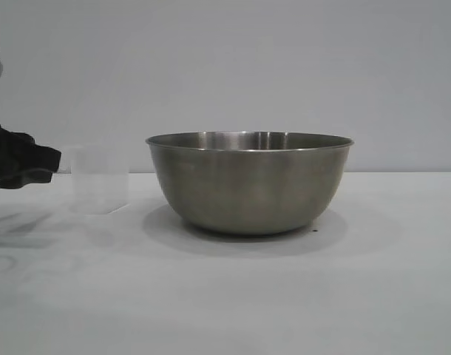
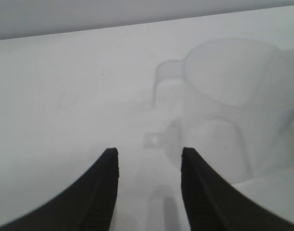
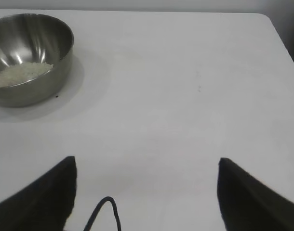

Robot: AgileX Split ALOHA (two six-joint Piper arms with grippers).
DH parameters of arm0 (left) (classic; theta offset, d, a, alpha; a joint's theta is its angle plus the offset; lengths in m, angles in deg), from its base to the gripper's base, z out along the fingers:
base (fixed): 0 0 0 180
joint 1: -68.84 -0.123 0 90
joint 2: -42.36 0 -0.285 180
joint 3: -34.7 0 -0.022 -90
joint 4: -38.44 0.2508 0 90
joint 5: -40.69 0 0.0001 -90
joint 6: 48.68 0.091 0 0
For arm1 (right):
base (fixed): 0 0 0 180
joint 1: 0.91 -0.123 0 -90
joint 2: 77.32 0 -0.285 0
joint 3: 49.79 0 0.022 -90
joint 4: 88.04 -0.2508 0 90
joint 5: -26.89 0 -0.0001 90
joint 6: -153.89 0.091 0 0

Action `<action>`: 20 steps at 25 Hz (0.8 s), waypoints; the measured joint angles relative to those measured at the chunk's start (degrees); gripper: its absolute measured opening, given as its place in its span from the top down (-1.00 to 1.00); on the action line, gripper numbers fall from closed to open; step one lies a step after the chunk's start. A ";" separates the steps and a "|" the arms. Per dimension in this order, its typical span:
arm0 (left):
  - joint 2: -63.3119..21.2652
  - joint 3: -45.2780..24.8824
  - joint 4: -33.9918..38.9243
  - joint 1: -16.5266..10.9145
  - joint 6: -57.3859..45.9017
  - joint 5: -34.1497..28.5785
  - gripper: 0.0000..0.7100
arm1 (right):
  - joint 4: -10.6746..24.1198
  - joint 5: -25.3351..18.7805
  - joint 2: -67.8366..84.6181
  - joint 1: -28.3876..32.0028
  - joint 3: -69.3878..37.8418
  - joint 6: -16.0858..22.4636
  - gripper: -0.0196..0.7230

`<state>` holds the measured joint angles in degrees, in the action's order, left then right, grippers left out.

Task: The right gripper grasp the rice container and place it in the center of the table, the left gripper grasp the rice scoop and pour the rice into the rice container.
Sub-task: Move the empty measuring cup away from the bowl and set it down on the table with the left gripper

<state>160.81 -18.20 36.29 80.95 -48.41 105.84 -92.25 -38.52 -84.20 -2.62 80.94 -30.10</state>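
Note:
The steel rice container (image 1: 249, 183) stands on the white table (image 1: 285, 296) at the middle. The right wrist view shows it (image 3: 29, 57) with rice (image 3: 21, 73) in its bottom. The clear plastic rice scoop (image 1: 100, 180) stands upright on the table to the left of the bowl; in the left wrist view (image 2: 233, 106) it looks empty. My left gripper (image 1: 52, 164) is open, just left of the scoop and apart from it; its fingers (image 2: 149, 154) point toward the scoop's handle (image 2: 164, 77). My right gripper (image 3: 147, 163) is open and empty over bare table, away from the bowl, out of the exterior view.
The table's far edge and right corner (image 3: 262, 19) show in the right wrist view. A thin black cable (image 3: 103, 214) loops between the right gripper's fingers. A plain grey wall stands behind the table.

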 joint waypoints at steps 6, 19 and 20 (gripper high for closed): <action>-7.95 -5.06 1.87 0.00 -0.27 -0.13 0.26 | 0.00 0.00 0.00 0.00 0.00 0.00 -0.53; -24.74 -7.47 11.03 0.00 -9.18 -24.59 0.26 | 0.00 0.00 0.00 0.00 0.00 0.00 -0.53; -26.49 -7.47 11.14 0.00 -9.81 -27.29 0.26 | 0.00 0.00 0.00 0.00 0.00 0.00 -0.53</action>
<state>134.31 -25.67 47.43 80.95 -58.21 78.55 -92.25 -38.52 -84.20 -2.62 80.94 -30.10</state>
